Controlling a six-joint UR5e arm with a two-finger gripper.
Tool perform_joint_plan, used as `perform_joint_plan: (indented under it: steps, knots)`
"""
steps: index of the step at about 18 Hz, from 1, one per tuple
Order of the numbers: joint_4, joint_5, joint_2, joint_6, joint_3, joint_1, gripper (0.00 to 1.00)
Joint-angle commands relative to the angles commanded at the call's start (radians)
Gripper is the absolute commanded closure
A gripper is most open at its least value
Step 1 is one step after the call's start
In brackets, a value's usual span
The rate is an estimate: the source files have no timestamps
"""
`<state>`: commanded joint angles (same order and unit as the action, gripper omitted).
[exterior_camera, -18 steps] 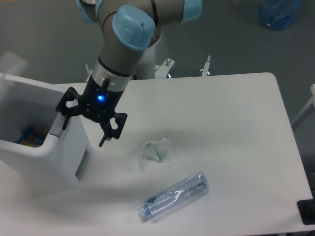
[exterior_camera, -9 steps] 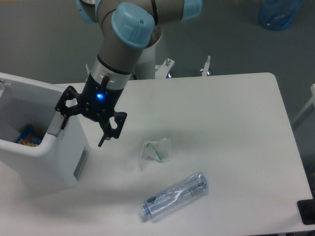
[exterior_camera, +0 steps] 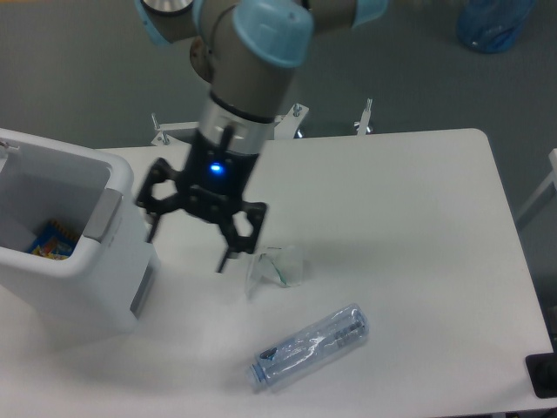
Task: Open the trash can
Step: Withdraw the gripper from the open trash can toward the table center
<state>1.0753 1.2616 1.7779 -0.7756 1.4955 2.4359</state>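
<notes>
The large white trash can [exterior_camera: 96, 287] stands at the left of the table with its top open; the inside shows a blue and orange packet [exterior_camera: 50, 241]. Its grey push tab [exterior_camera: 102, 217] sits on the right rim. The lid is out of view. My gripper [exterior_camera: 190, 246] hangs open and empty just right of the can, above the table, apart from the rim. Its left finger is near the can's right wall, its right finger close to a crumpled wrapper.
A crumpled clear wrapper [exterior_camera: 278, 266] lies right of the gripper. A clear plastic bottle [exterior_camera: 310, 346] lies toward the table's front. The table's front edge [exterior_camera: 392, 411] is near the bottom. A blue bag [exterior_camera: 493, 23] sits on the floor at the back right.
My gripper has moved right and away from the can's grey tab, where it was before. The can is open in all frames.
</notes>
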Motion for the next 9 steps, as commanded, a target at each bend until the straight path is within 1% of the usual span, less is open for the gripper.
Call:
perform_joint_plan:
  steps: [1,2,3,6,7,9]
  knots:
    - [0.000,0.063,0.008,-0.045,0.011,0.011,0.00]
    - [-0.002,0.103,0.023,-0.071,0.020,0.034,0.00]
    - [-0.003,0.129,0.040,-0.088,0.023,0.055,0.00]
    - [-0.006,0.168,0.090,-0.126,0.011,0.089,0.00]
    - [-0.011,0.182,0.110,-0.166,0.008,0.101,0.00]
    - [-0.014,0.218,0.147,-0.302,0.005,0.133,0.00]
